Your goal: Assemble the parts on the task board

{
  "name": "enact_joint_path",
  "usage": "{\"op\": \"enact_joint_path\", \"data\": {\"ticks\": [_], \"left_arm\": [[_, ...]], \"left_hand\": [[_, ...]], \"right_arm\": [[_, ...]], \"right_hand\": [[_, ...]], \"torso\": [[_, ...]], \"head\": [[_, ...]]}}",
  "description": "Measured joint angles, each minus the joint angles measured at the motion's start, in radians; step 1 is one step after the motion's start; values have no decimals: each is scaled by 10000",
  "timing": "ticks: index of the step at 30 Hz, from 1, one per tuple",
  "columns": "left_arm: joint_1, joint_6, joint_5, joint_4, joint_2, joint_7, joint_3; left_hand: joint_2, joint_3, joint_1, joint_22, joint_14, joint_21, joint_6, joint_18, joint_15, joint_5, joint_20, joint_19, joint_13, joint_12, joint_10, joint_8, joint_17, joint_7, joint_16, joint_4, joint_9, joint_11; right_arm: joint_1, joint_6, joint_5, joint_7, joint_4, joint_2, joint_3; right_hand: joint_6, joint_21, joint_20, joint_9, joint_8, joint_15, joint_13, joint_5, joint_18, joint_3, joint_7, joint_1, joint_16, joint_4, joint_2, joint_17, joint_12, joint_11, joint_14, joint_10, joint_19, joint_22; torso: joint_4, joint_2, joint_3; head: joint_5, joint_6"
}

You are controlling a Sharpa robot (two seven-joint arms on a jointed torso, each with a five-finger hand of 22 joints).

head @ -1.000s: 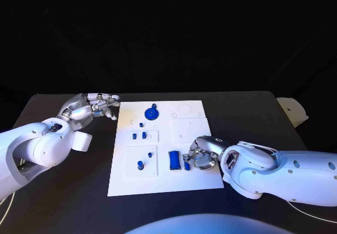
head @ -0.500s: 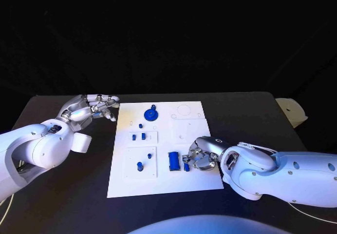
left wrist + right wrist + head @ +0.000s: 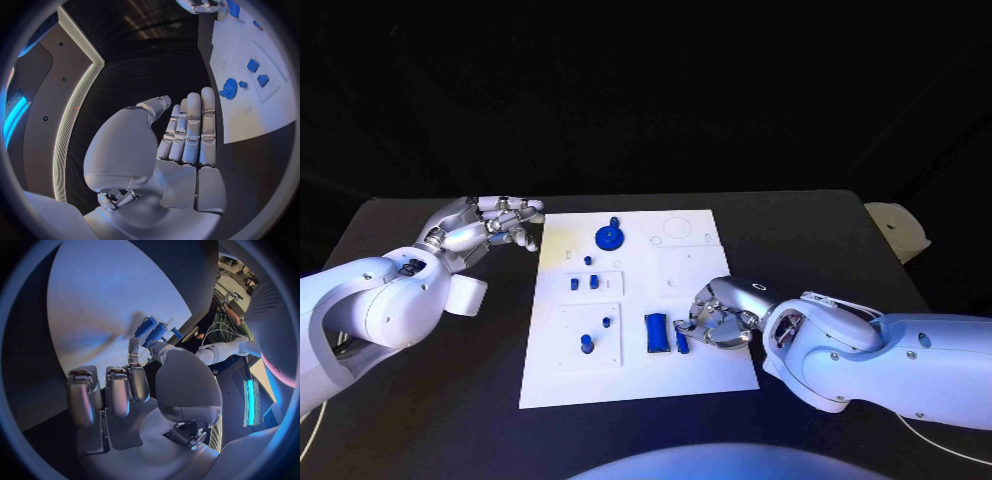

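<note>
Board: white plate point(image 3: 689, 370) lies flat mid-surface, long side running away from the robot.
Surface: black table point(image 3: 834, 225), board on it.
Left hand point(image 3: 485, 232): hovers at the board's far left corner, just off its edge; fingers point(image 3: 194, 125) straight and side by side, holding nothing.
Right hand point(image 3: 717, 315): low over the board's near right part; fingers point(image 3: 134, 347) reach to a small blue piece point(image 3: 682, 341); grip or mere touch, cannot tell.
Blue block point(image 3: 656, 331): lies just beside that small piece.
Blue disc point(image 3: 610, 237): sits at the board's far end.
Small blue pieces point(image 3: 584, 283): mid-left of the board.
</note>
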Motion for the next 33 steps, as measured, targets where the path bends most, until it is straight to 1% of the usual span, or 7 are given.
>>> {"op": "enact_joint_path", "data": {"ticks": [2,7,10,16,26,30,33], "left_arm": [[0,0,-3,0,2,-1,0],[0,-1,-11,-2,7,-3,0],[0,-1,-15,-9,11,-4,0],[0,-1,-20,-16,19,-4,0],[0,0,-26,-20,11,-4,0],[0,0,-28,-20,11,-4,0],[0,0,-29,-20,9,-4,-1]], "left_hand": [[0,0,0,0,0,0,0,0,0,0,0,0,0,0,0,0,0,0,0,0,0,0],[0,0,0,0,0,0,0,1,0,0,0,0,0,0,0,0,1,0,0,0,0,0],[0,0,0,0,0,0,0,0,0,0,0,0,0,0,0,0,1,0,0,0,0,0],[0,0,0,0,0,0,0,0,0,0,0,0,0,0,0,0,1,0,0,0,0,0],[0,0,0,-8,0,0,1,0,0,0,0,0,0,0,0,0,1,0,0,0,0,0],[0,0,0,-8,0,0,1,-1,0,0,0,0,0,0,0,0,1,0,0,0,0,0],[0,0,0,-8,0,0,0,0,0,0,0,0,0,0,1,0,1,0,0,0,0,0]], "right_arm": [[0,77,95,168,38,-140,0],[0,410,289,471,121,-415,0],[0,661,389,610,182,-499,0],[-4,1029,538,799,236,-531,-3],[-18,1263,667,903,202,-445,-3],[-23,1279,685,903,112,-381,-3],[-25,1275,685,882,16,-324,-3]], "right_hand": [[0,0,0,-8,0,0,0,-41,-1,-55,0,94,0,-53,-94,0,0,0,0,0,0,0],[0,0,0,-13,0,0,0,-57,0,-134,0,173,0,-78,-173,-1,0,0,0,0,0,-1],[0,0,0,-24,0,0,-1,-157,-1,-242,0,226,0,-49,-225,-1,0,0,0,0,0,-1],[0,0,0,-37,0,0,-1,-280,-1,-370,0,226,0,16,-225,-1,0,0,0,0,0,-2],[0,0,0,-59,0,0,-1,-328,0,-454,0,226,-1,100,-225,-2,0,0,0,0,0,-3],[0,0,1,-67,0,0,-1,-328,-1,-494,-1,226,-1,141,-225,-2,0,0,0,0,0,-4],[0,0,0,-69,4,0,-1,-329,0,-496,-1,183,-1,138,-179,-3,3,0,0,0,1,-4]], "torso": [[-2,0,-6],[-6,-3,-13],[-4,-7,-15],[12,-4,-14],[18,9,-17],[19,9,-18],[17,8,-17]], "head": [[-5,0],[-16,-19],[-24,-21],[-35,-20],[-32,-39],[-23,-43],[-18,-43]]}}
